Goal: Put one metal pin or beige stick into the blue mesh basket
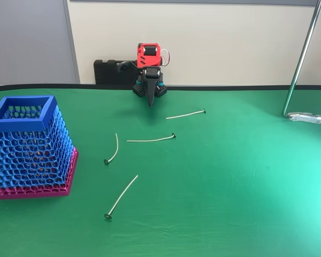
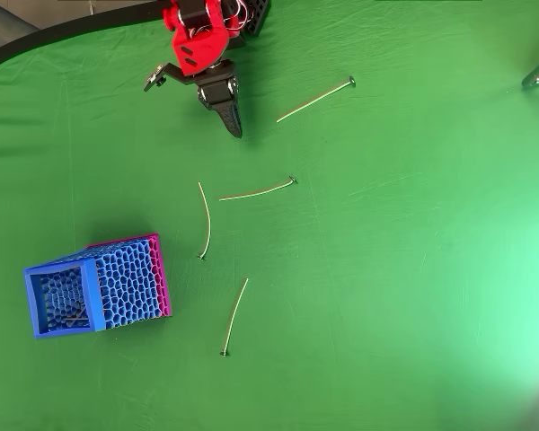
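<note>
Overhead view: green cloth table (image 2: pixel 413 269), faint creases, bright glare patch toward the right side. Black table edge curves across the top left corner. Fixed view adds a cream wall and grey panel behind, plus a chrome pole (image 1: pixel 302 53) clamped at the table's right side.

My gripper (image 2: pixel 236 128) hangs tip-down near the back edge, well apart from the blue mesh basket (image 2: pixel 97 289). Fingers look pressed together, nothing between them.

Basket stands front-left of me, upright, pink base on the cloth. Through its open top something thin lies on the floor; can't make out what.

Four pins on the cloth, all outside the basket. Task pin (image 2: pixel 257 190) lies right of the basket, between it and me, nearly straight, dark head at its right end. Shorter curved pin (image 2: pixel 205 223) sits just beside it on the basket side. Another pin (image 2: pixel 314 97) lies near my gripper, far from the basket. Fourth pin (image 2: pixel 234 316) lies right of the basket, toward the front.

My arm base is cut off at the overhead frame's top edge.
</note>
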